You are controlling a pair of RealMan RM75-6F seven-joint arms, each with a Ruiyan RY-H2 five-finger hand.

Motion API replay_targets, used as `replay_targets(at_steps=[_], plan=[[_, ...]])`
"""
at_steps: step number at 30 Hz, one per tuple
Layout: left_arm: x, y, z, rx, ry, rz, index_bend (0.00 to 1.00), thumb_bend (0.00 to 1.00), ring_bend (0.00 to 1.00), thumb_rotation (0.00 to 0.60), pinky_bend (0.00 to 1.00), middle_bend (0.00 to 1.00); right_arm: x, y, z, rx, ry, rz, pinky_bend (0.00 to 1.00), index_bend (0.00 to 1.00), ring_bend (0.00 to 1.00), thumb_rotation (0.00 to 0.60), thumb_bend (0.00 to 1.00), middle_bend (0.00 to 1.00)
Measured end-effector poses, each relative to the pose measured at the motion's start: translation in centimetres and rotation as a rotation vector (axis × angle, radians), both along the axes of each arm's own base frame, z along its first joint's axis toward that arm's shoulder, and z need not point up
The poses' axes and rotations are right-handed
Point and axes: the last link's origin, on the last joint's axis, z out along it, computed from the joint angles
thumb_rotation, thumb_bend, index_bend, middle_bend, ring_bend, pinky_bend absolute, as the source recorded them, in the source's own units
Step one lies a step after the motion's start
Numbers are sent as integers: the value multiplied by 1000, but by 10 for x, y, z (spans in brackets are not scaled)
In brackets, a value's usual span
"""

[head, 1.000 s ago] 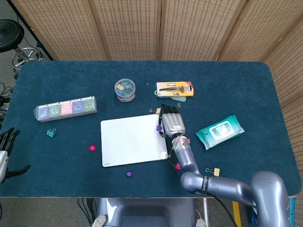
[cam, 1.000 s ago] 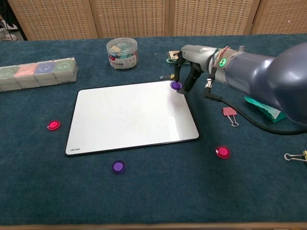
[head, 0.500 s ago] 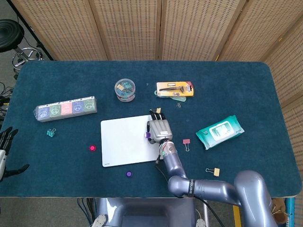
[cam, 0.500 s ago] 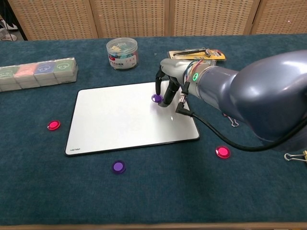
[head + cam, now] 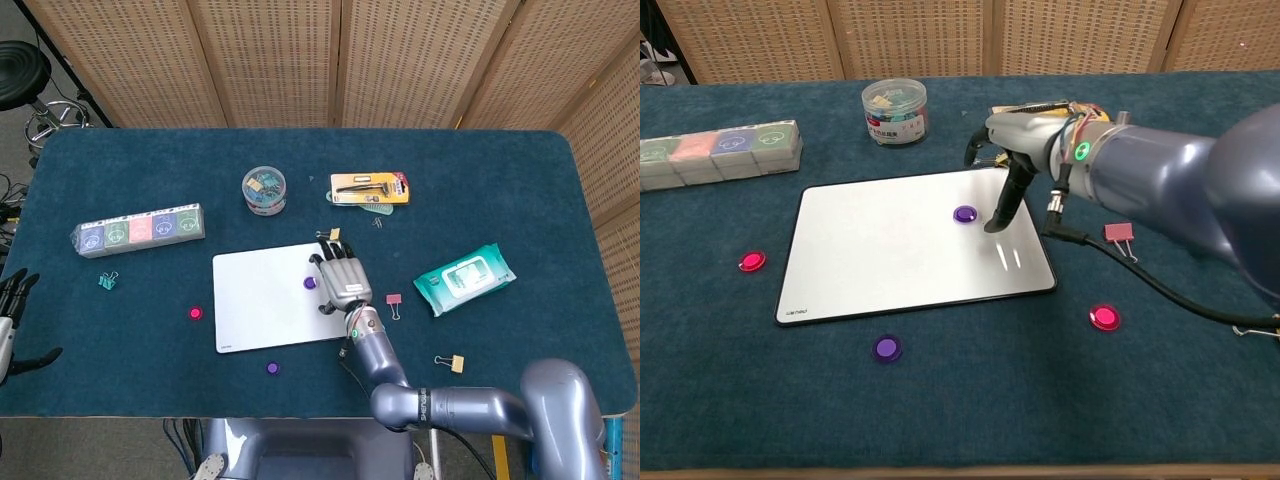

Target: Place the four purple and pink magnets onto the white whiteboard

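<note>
One purple magnet (image 5: 964,214) lies on the whiteboard (image 5: 890,250), in its upper right part. The right hand (image 5: 1005,190) hangs just right of it, fingers pointing down at the board, holding nothing. Off the whiteboard, a second purple magnet (image 5: 886,348) sits below its lower edge, one pink magnet (image 5: 752,262) left, another pink magnet (image 5: 1104,318) beyond the lower right corner.

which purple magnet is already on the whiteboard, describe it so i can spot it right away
Find the white whiteboard in the middle of the blue table. The purple magnet lies on its upper right part, just left of the right robot hand. It is the only magnet on the white surface; the other purple magnet lies on the cloth below the board.
</note>
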Motion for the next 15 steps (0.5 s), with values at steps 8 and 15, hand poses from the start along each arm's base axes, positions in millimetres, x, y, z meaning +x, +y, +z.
replay_targets(at_steps=[8,15], plan=[[2,-2,0,-1,-4,-7,0,0,0,600,0,0,-44,37,36,-26,54,32,0,280,0,600,181,0],[3,-4,0,-3,-3,-12,0,0,0,600,0,0,-73,78,47,17,91,63,0,301,0,600,180,0]])
